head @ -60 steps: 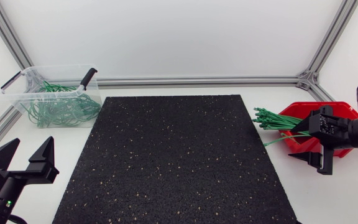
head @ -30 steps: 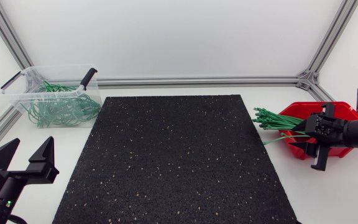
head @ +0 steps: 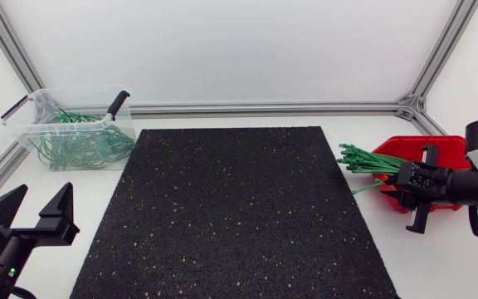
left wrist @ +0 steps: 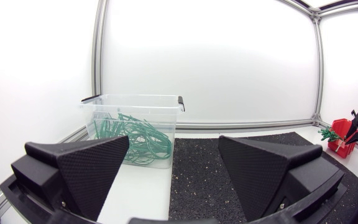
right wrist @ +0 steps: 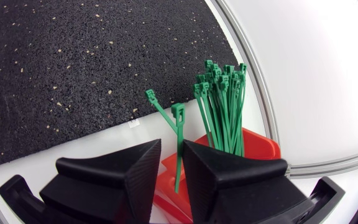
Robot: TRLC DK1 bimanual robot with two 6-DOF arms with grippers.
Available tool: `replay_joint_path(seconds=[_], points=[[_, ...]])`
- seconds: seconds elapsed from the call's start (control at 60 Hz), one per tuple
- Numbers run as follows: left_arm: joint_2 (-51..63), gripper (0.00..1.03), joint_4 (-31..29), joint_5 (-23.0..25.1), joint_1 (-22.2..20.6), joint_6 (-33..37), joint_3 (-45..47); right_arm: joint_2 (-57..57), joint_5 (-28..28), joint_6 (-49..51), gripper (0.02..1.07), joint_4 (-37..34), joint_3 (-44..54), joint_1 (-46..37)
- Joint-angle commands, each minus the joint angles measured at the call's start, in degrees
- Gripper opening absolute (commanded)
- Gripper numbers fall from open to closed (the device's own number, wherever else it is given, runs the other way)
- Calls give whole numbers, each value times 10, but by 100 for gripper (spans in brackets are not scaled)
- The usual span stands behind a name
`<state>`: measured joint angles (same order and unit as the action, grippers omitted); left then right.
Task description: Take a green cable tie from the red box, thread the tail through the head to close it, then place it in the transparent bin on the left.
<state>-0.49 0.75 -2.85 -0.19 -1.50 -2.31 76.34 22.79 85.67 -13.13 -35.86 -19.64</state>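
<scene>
Currently the right gripper (right wrist: 171, 146) is positioned at the near left edge of the red box (head: 446, 145), which stands on the table (head: 438, 266) at the right of the black mat (head: 231, 216). Its fingers are set almost together, with only a narrow gap left between them. A single green cable tie (right wrist: 178, 134) is located in that gap, close against one finger and apart from the other, so no two-sided grip is shown. The bundle of green cable ties (head: 368, 162) is laid over the left rim of the box, heads toward the mat. A small white label (right wrist: 133, 123) is fixed at the mat's edge; its print is too small to be read. The left gripper (head: 44, 193) is held wide open and empty at the near left. The transparent bin (head: 36, 124) is placed at the far left, and looped ties (head: 81, 145) are contained in it.
</scene>
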Motion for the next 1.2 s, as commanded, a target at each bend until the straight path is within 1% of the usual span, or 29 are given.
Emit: replay_joint_path(seconds=[0.0, 0.033, 0.067, 0.2, 0.233, 0.3, 0.5, 0.65, 0.767, 0.85, 0.933, 1.05, 1.083, 1.183], points=[[-1, 100, -12, 3, 0, 0, 22, -13, -3, -6, 26, 4, 12, 2], [-2, 100, -12, 3, -1, 0, 22, -15, -6, -6, 25, 5, 12, 2], [-1, 100, -12, 3, -1, 0, 22, -17, -6, -6, 20, 6, 12, 3], [-1, 100, -12, 4, -1, 0, 22, -27, -9, -6, 16, 11, 17, 3], [-1, 100, -12, 4, -1, 0, 22, -29, -9, -5, 12, 12, 18, 5], [-2, 100, -12, 4, -1, 0, 22, -34, -9, -5, 8, 21, 23, 7], [-1, 100, -12, 4, 1, 0, 22, -39, -27, -7, 8, 22, 29, 16], [-2, 100, -12, 4, -1, 0, 22, -57, -34, -31, 8, 15, 20, 18], [-1, 100, -12, 4, -1, 0, 22, -95, -34, -36, 8, -8, 16, 21], [-1, 100, -12, 4, 0, 0, 22, -128, -31, -49, 8, -38, 8, 30], [-2, 100, -13, 4, 0, 0, 22, -156, -23, -67, 8, -88, -13, 41], [-2, 100, -13, 4, 2, 0, 22, -186, -10, -97, 8, -139, -40, 58], [-2, 100, -13, 4, 3, 0, 22, -193, -1, -107, 8, -165, -55, 64], [-2, 100, -13, 4, 4, 0, 22, -194, 24, -134, 8, -213, -91, 65]])
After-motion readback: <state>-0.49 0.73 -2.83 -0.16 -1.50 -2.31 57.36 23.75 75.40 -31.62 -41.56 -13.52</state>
